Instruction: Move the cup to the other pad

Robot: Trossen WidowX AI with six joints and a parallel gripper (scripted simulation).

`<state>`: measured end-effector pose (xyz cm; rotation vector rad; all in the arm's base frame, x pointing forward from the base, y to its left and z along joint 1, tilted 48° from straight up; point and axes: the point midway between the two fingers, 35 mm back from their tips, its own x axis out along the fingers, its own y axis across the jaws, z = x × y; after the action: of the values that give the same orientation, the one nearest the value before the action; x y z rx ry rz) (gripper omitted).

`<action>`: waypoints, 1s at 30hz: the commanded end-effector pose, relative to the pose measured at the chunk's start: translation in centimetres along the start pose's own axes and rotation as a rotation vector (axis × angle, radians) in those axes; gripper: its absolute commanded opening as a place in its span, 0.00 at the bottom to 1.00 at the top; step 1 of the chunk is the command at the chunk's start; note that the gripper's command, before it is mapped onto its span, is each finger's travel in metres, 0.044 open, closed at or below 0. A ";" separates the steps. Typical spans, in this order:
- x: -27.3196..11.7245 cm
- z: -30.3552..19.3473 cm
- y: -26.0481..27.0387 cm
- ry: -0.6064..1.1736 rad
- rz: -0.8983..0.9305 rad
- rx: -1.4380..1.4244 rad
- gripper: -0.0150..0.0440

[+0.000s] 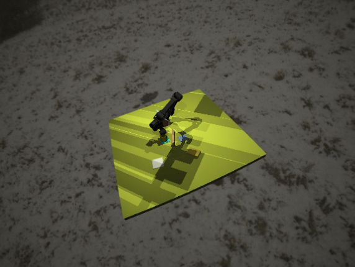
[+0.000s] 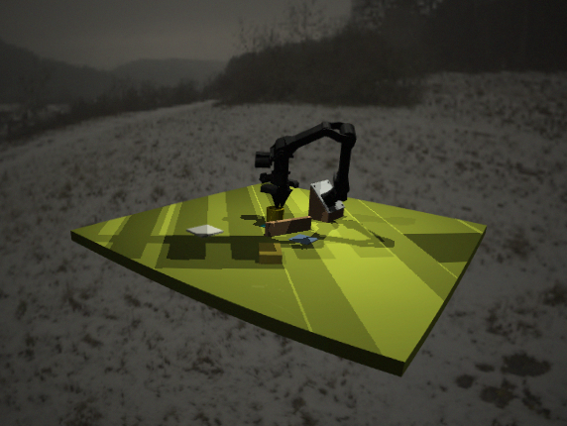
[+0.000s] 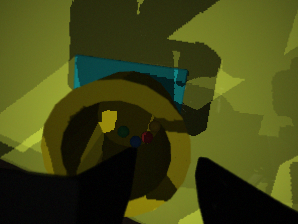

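Yellow round cup upright on teal square pad; pad peeks out at cup's 12 o'clock in wrist view. Jaws parted, straddling rim w/o pinching: cup let go. Judged: placement + release done, only arm retreat left. Count: 1 cup, 2 pads (blue flat pad at cup's 3 o'clock in top view), 4 marbles approx., all inside. Yellow-green desk shows no spill.

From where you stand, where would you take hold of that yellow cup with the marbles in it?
By the rim wall, coming straight down from above. The cup stands upright on the cyan pad with its mouth open upward, so one finger can go inside and one outside, which is how the end effector sits now. Staying vertical should keep the marbles level.
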<state>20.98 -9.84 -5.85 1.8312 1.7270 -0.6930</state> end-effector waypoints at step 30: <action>-3.9 0.1 0.2 -0.001 0.000 0.001 1.00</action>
<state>20.97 -12.00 -3.79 1.8371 1.7307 -0.6961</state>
